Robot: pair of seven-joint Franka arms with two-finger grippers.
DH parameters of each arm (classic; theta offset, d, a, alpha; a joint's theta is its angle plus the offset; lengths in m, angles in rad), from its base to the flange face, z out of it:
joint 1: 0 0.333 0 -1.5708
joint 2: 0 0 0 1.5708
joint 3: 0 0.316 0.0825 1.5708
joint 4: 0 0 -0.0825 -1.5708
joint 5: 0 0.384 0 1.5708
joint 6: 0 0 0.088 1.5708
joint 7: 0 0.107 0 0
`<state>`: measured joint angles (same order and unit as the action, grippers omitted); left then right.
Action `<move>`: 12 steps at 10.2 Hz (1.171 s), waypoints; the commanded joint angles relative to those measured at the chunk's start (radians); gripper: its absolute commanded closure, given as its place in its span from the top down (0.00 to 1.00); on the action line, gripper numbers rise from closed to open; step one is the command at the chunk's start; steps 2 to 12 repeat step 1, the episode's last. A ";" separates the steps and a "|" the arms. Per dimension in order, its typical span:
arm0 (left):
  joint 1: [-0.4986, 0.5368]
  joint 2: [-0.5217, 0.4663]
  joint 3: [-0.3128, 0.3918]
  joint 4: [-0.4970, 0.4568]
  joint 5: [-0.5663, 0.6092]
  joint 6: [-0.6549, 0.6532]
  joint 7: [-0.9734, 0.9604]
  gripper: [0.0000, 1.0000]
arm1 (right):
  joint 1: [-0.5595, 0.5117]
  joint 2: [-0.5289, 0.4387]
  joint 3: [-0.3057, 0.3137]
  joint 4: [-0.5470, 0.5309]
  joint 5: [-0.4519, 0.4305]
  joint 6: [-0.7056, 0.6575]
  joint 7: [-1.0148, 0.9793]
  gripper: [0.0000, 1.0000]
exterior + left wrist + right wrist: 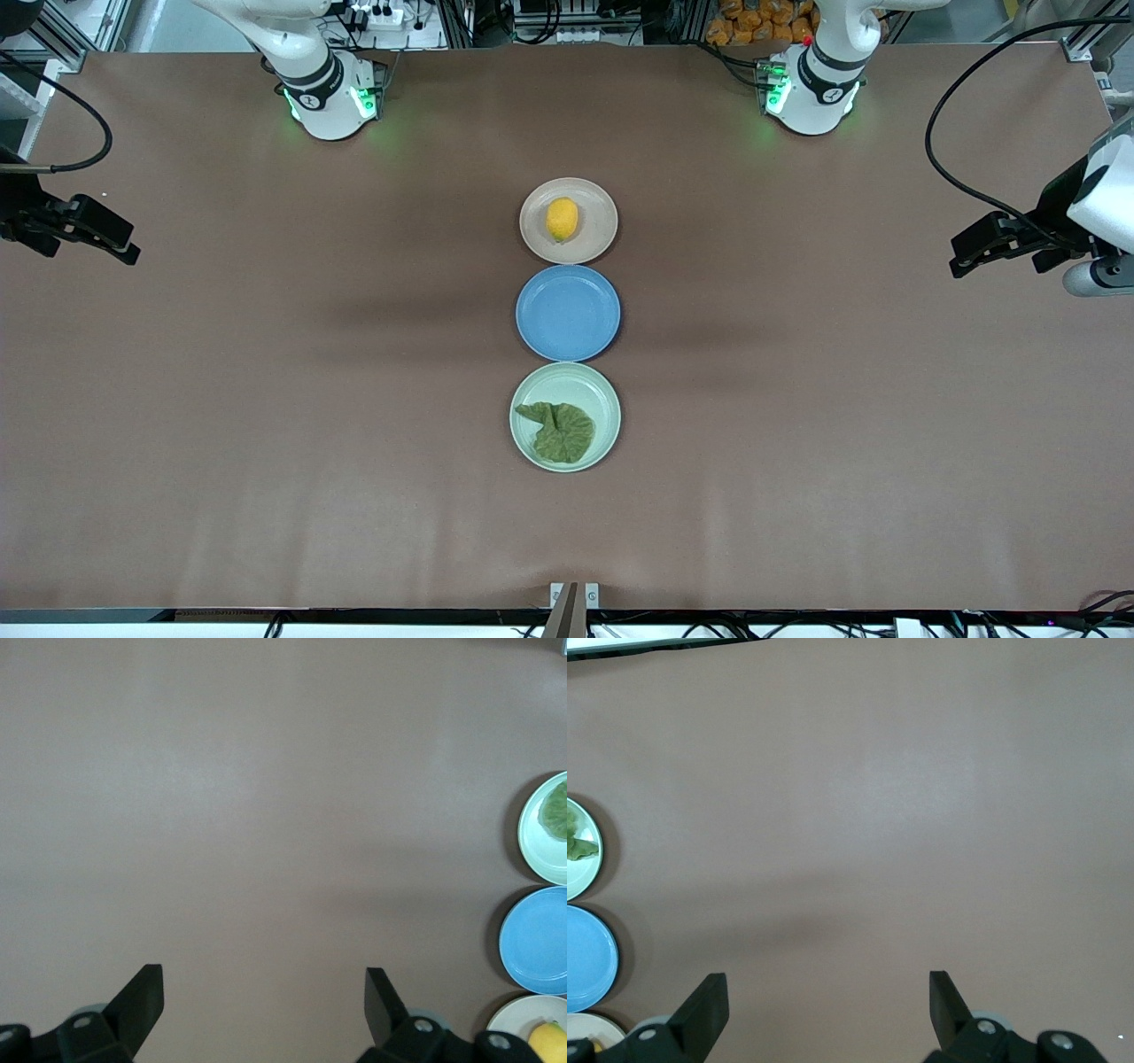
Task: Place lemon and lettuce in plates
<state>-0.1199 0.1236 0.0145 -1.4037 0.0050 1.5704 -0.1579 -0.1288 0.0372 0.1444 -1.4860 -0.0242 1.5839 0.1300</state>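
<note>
Both items look placed, so the task appears complete as far as the views show. The lemon (pixel 562 219) sits in the beige plate (pixel 595 199), a little off that plate's middle, and the lettuce (pixel 560 429) lies flat in the green plate (pixel 585 383), covering the part of it nearest the front camera.

Taking the blue plate (pixel 568 313) as the landmark: it sits between the other 2 plates, in 1 line with them at the middle of the table (pixel 266 399). The beige plate lies just beside it, farther from the front camera, and the green plate just beside it, nearer to that camera. The blue plate holds nothing.

The left gripper (pixel 970 248) hangs over bare table well apart from the blue plate, toward the left arm's end, with its fingers (pixel 142 997) spread wide and holding nothing. The right gripper (pixel 111 239) hangs over bare table toward the right arm's end, also well apart from the blue plate, its fingers (pixel 704 1010) spread and empty too. Both arms wait.

My judgement is that nothing remains to move.
</note>
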 commanded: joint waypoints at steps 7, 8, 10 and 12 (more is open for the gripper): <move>0.003 -0.004 -0.001 -0.001 -0.010 0.007 0.006 1.00 | 0.009 0.010 -0.008 0.016 0.010 -0.002 -0.010 1.00; 0.003 -0.004 -0.001 -0.001 -0.010 0.007 0.006 1.00 | 0.009 0.010 -0.008 0.016 0.010 -0.002 -0.010 1.00; 0.003 -0.004 -0.001 -0.001 -0.010 0.007 0.006 1.00 | 0.009 0.010 -0.008 0.016 0.010 -0.002 -0.010 1.00; 0.003 -0.004 -0.001 -0.001 -0.010 0.007 0.006 1.00 | 0.009 0.010 -0.008 0.016 0.010 -0.002 -0.010 1.00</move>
